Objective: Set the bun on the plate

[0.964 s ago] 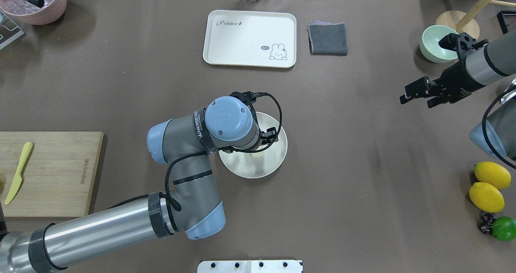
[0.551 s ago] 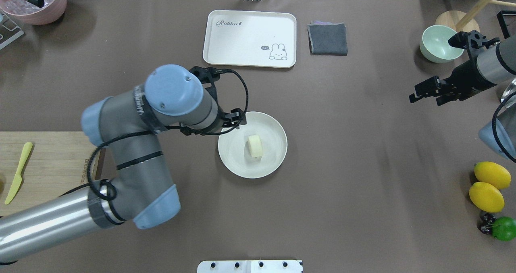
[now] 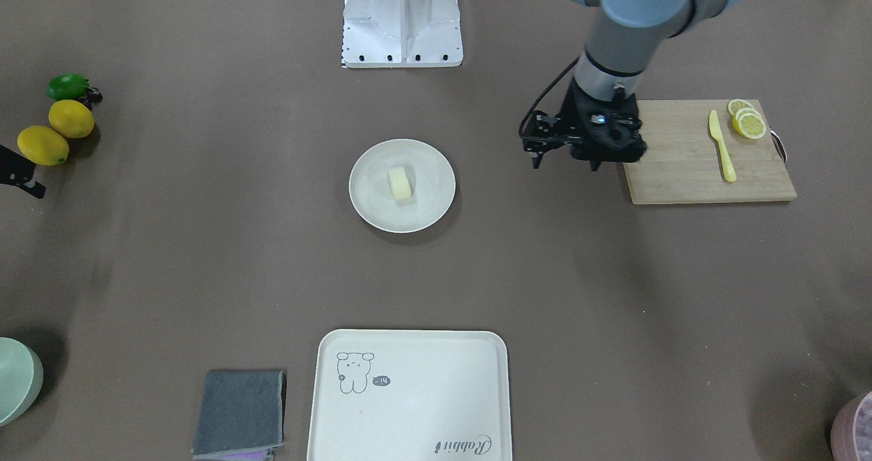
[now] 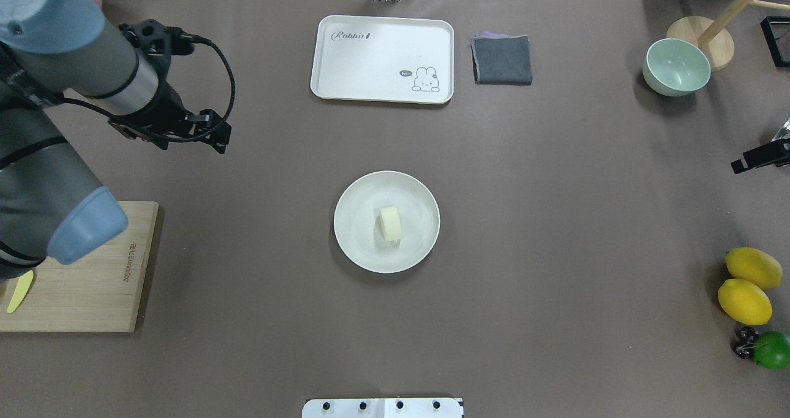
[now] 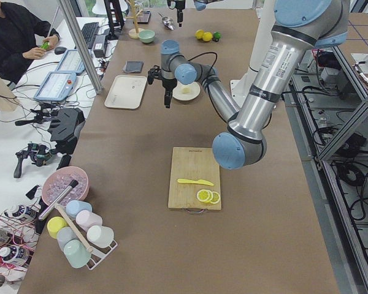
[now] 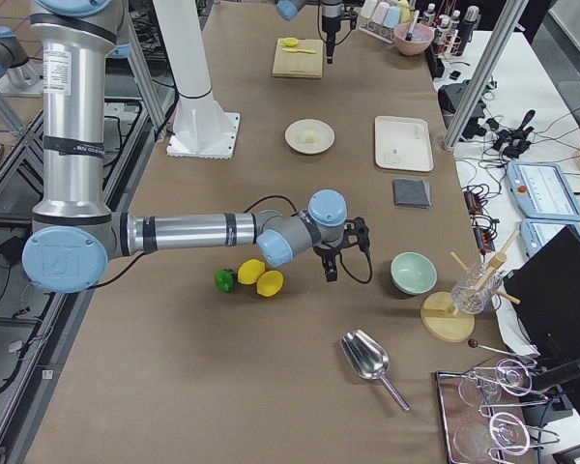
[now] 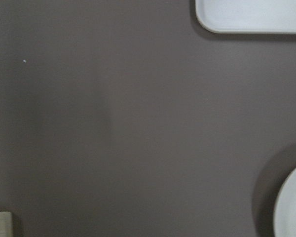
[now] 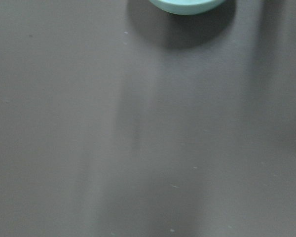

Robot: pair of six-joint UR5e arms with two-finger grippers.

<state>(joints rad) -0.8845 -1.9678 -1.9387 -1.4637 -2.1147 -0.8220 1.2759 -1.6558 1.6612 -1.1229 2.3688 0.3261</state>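
Note:
The bun (image 4: 390, 223), a small pale cream lump, lies alone at the middle of the round white plate (image 4: 358, 245) in the table's centre; it also shows in the front view as bun (image 3: 400, 182) on plate (image 3: 371, 205). My left gripper (image 4: 192, 148) hangs open and empty above bare table, well to the left of the plate and beyond it, also seen as left gripper (image 3: 565, 167). Of my right gripper only one black finger (image 4: 760, 156) reaches in at the right edge, but the gripper is open and empty.
At the far side lie a rabbit tray (image 4: 382, 60), a grey cloth (image 4: 502, 60) and a mint bowl (image 4: 676, 67). A cutting board (image 3: 681, 168) with a yellow knife (image 3: 721, 144) and lemon slices (image 3: 746, 122) is near the left arm. Two lemons (image 4: 747, 285) and a lime (image 4: 771, 350) lie right.
My left gripper has let go of the bun, risen off the plate and swung away to the far left. The bun stays on the plate. My right arm has drawn back toward the right edge.

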